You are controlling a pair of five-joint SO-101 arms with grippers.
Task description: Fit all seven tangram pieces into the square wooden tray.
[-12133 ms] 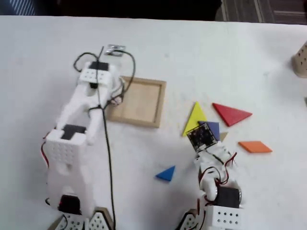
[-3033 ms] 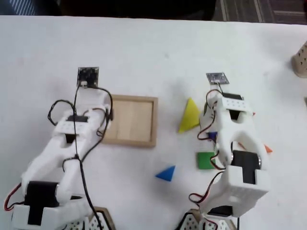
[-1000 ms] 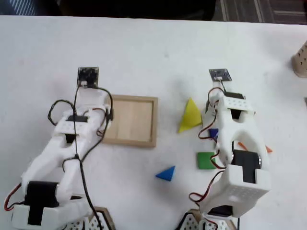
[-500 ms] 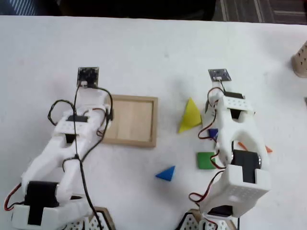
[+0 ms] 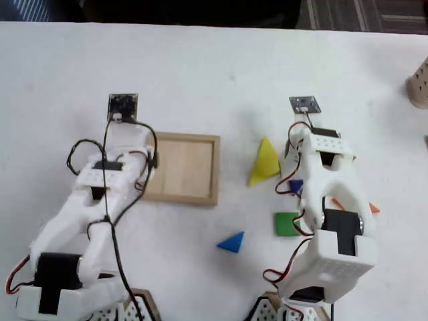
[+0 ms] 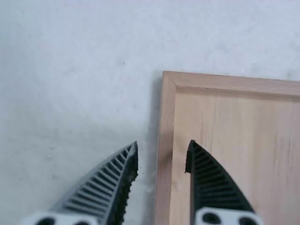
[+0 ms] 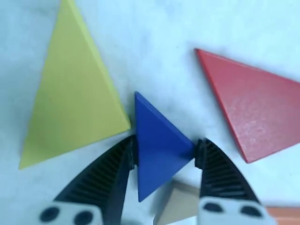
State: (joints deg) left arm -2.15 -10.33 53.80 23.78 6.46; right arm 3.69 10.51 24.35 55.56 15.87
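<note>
The square wooden tray (image 5: 180, 167) lies left of centre with nothing in it. My left gripper (image 6: 161, 151) is open, one finger on each side of the tray's (image 6: 225, 136) side rim, and neither finger touches the wood. My right gripper (image 7: 164, 146) is shut on a blue triangle (image 7: 159, 140) that lies flat on the table. Beside it are the yellow triangle (image 7: 70, 93), the red triangle (image 7: 255, 112), a tan piece (image 7: 180, 206) and an orange piece (image 7: 283, 213). In the high view a green square (image 5: 286, 223) and a small blue triangle (image 5: 232, 242) lie nearer the arm bases.
The right arm (image 5: 328, 177) covers most of the red and orange pieces from above. A perforated wooden block (image 5: 420, 83) stands at the table's right edge. Cables hang along the left arm (image 5: 100, 194). Bare white table lies beyond the tray.
Over twelve seconds the right arm stretched out over the pieces, uncovering the green square. The left arm drew back and the tray shifted nearer the arm bases. Within the last second, only the right wrist turned slightly.
</note>
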